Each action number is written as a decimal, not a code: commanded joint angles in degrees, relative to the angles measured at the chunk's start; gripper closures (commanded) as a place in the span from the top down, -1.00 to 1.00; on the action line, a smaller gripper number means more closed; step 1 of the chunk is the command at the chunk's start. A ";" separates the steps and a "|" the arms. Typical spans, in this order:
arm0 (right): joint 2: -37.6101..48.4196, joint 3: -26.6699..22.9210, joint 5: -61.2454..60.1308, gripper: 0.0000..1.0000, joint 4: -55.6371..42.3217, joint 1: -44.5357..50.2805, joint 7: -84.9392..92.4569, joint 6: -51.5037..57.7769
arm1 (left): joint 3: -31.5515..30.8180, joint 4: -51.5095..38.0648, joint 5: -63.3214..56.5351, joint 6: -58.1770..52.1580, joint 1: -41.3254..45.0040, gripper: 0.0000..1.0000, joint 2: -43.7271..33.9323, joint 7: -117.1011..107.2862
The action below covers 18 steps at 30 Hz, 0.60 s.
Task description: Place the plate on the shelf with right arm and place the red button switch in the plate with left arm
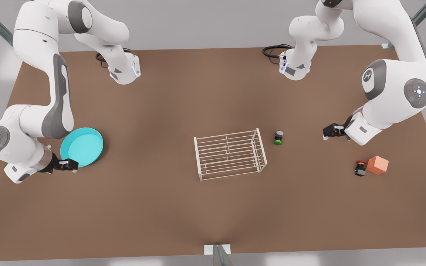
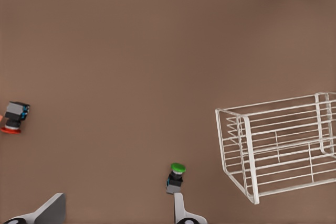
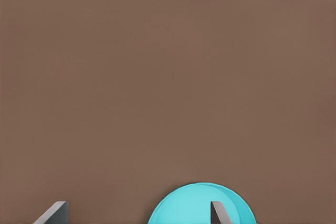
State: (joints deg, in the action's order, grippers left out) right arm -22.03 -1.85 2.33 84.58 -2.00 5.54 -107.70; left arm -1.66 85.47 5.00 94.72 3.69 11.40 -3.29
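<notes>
The turquoise plate lies on the table at the front view's left. My right gripper is at the plate's near edge and open. In the right wrist view, one of its fingers stands over the plate and the other is well clear of it. The white wire shelf stands mid-table. The red button switch lies on its side at the front view's right. My left gripper hangs open and empty above the table, apart from the red button switch and the shelf.
A green-capped switch lies just to the right of the shelf in the front view, close to one of the left gripper's fingers. An orange-pink cube sits against the red switch. Both arm bases stand at the table's far edge.
</notes>
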 commanded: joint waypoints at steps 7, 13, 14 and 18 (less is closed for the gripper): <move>-1.70 0.00 -0.57 1.00 0.23 1.29 2.28 4.33 | 0.16 0.05 -0.08 -3.58 -0.44 1.00 -0.06 1.01; 1.55 -0.61 -0.84 0.94 13.77 -1.87 5.53 -4.89 | 0.43 0.31 0.01 -4.81 -0.62 1.00 -0.06 1.18; 4.09 -0.61 -0.93 0.94 18.50 -2.22 5.80 -8.22 | 0.43 0.31 0.01 -4.99 -0.62 1.00 -0.06 1.27; 12.27 -0.61 -1.01 0.96 33.37 -3.10 11.68 -18.69 | 0.34 0.31 0.01 -4.99 -0.53 1.00 -0.06 1.27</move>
State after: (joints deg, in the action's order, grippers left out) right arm -10.94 -2.44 1.53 116.31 -5.37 8.86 -118.20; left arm -1.27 85.81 5.04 90.46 3.14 11.40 -2.58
